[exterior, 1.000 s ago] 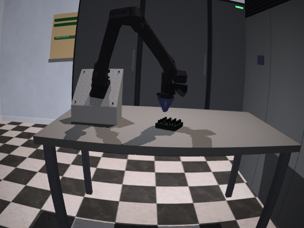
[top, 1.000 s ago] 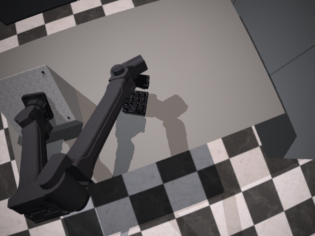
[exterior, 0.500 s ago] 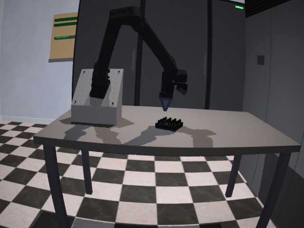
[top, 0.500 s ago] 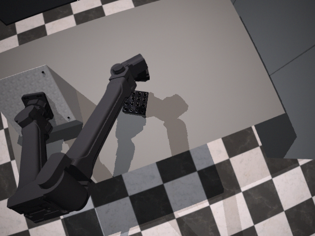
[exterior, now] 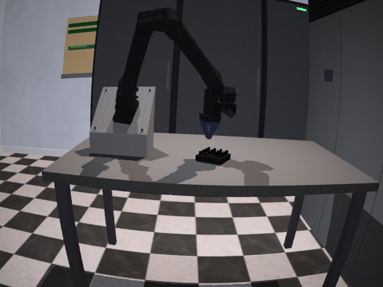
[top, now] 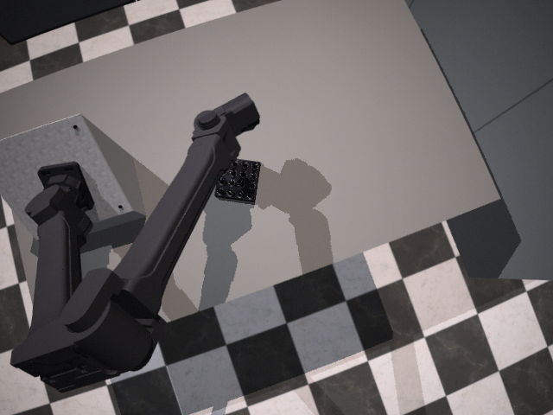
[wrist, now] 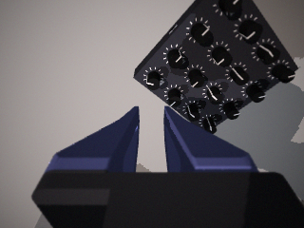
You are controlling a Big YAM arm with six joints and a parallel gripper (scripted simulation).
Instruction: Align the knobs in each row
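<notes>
The black knob box (top: 245, 201) (exterior: 205, 159) (wrist: 199, 55) stands flat on the table with its several black knobs upright. In the wrist view it lies turned diagonally at the upper right, and a small light slot (wrist: 173, 29) shows on its upper-left side. The knob at its left corner (wrist: 153, 79) has its white line toward the lower left; the knob at the bottom corner (wrist: 209, 123) has its line roughly downward. Printed names are too small to read. My gripper (exterior: 209, 138) (wrist: 151, 113) is open by a narrow gap, empty, and above the box's height, touching no knob.
The arm's slanted grey base block (top: 107, 174) (exterior: 119, 143) stands at the table's left. In the top view the forearm (top: 178, 214) hides part of the box's left side. Arm shadows fall on the table (top: 357, 111) (exterior: 294, 167). Dark cabinets stand behind it.
</notes>
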